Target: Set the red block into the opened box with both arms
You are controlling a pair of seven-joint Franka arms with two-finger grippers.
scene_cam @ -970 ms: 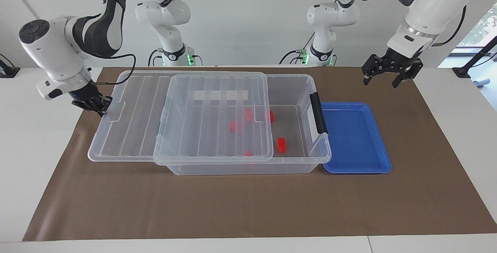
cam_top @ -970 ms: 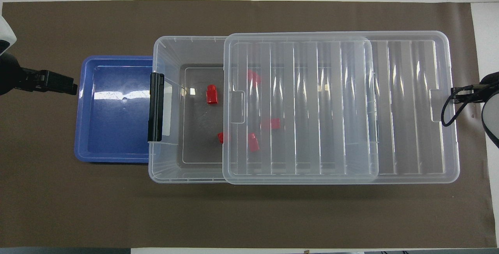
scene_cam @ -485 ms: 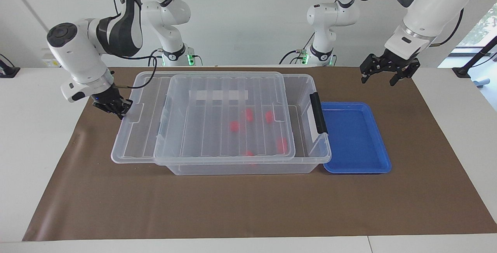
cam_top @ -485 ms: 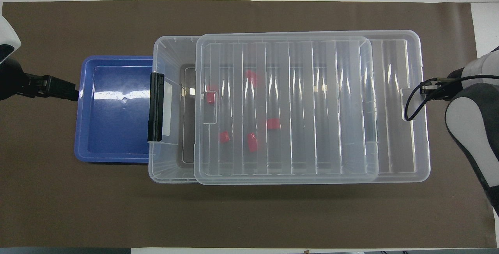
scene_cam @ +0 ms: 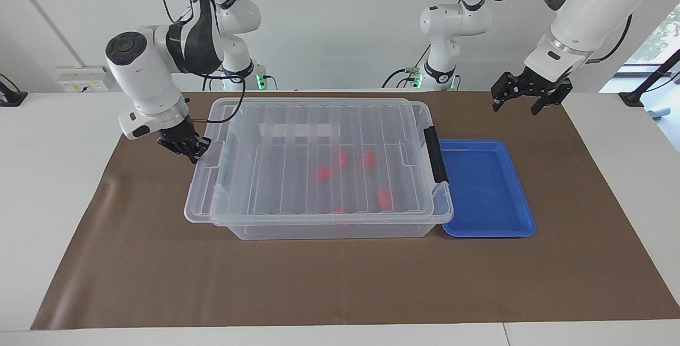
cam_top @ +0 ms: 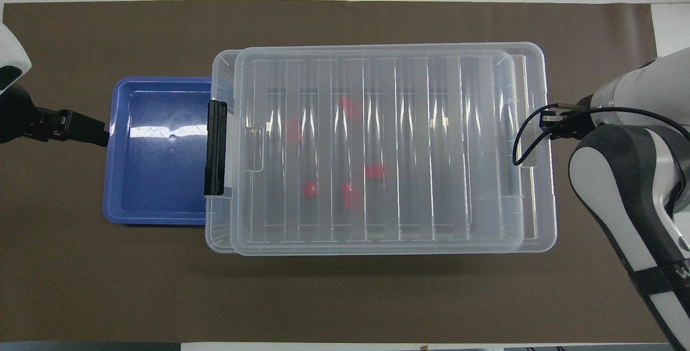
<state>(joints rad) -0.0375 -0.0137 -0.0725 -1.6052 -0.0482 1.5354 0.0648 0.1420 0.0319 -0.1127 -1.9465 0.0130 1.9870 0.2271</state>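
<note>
The clear box (scene_cam: 329, 230) (cam_top: 218, 73) stands mid-table, its black latch toward the left arm's end. Its ribbed lid (scene_cam: 297, 123) (cam_top: 431, 151) lies over nearly the whole opening, overhanging slightly at the right arm's end. My right gripper (scene_cam: 192, 149) (cam_top: 545, 124) is shut on the lid's end tab there. Several red blocks (scene_cam: 323, 172) (cam_top: 309, 188) lie on the box floor, seen through the lid. My left gripper (scene_cam: 522, 102) (cam_top: 99, 131) hangs open and holds nothing, over the brown mat beside the blue tray.
A shallow blue tray (scene_cam: 483, 186) (cam_top: 156, 178) with nothing in it touches the box at the latch end. A brown mat (scene_cam: 340, 282) covers the table under everything. The right arm's forearm (cam_top: 625, 178) hangs over the mat beside the box.
The right gripper has slid the lid toward the left arm's end, from half off the box to covering nearly all of it. The left gripper has hardly moved.
</note>
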